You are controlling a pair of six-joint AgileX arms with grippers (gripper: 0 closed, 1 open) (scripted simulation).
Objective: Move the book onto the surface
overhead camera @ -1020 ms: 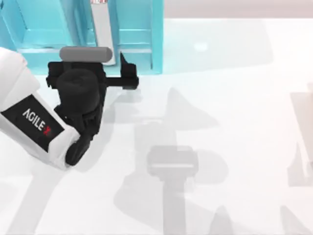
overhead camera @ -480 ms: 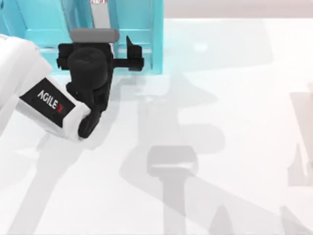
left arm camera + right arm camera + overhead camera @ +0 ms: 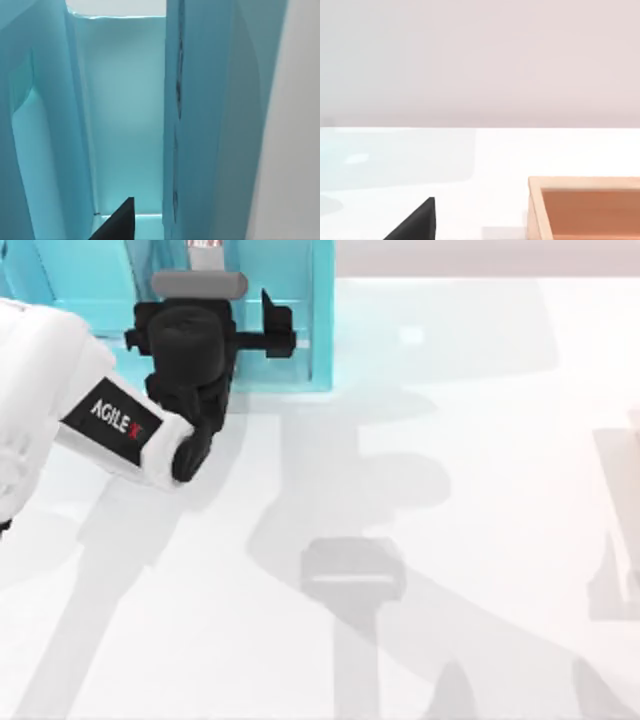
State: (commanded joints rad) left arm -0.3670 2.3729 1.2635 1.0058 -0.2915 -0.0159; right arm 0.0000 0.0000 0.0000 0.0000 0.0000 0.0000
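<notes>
Left claw (image 3: 250,325) inside shelf (image 3: 318,330) opening

**Much cut off at the shelf**

The left gripper (image 3: 262,328) covers the book's (image 3: 206,258) near end; the picture's top edge crops its far end. A wooden box (image 3: 585,207) runs off the right wrist view's edge.

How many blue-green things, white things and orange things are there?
Blue-green: 1, the light-teal shelf unit.
White: 2, the glossy white tabletop and the white book.
Orange: 1, the orange-brown open box.
Total: 4.
</notes>
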